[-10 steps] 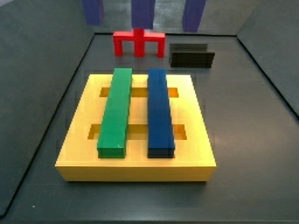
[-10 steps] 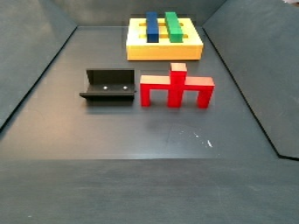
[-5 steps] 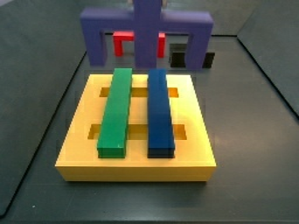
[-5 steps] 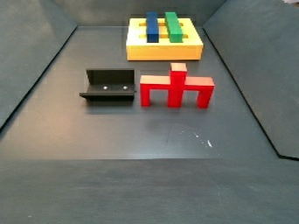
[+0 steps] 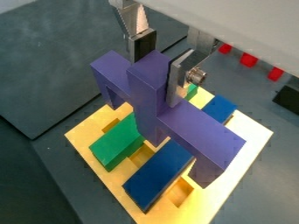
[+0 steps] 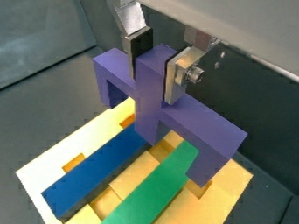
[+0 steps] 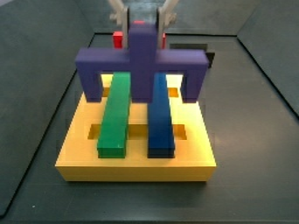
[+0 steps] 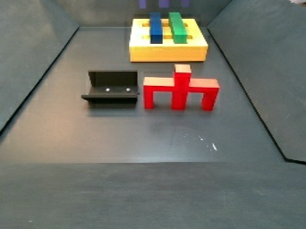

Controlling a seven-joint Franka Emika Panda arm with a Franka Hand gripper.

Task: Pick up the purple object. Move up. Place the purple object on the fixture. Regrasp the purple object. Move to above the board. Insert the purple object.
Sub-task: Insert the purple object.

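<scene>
Above the board [image 7: 135,166], the gripper [image 5: 160,61] is holding the purple piece [image 7: 142,63] by its central post, fingers [image 6: 183,74] closed flat on it, legs pointing down. As I judge it, the risk is misalignment: a leg coming down on the green bar [image 7: 114,114] or blue bar [image 7: 160,114] instead of the open slots could be jamming or twisting the piece in the grip. Well behind the board, the red piece [image 8: 181,91] and the fixture [image 8: 110,88] are standing clear on the floor.
</scene>
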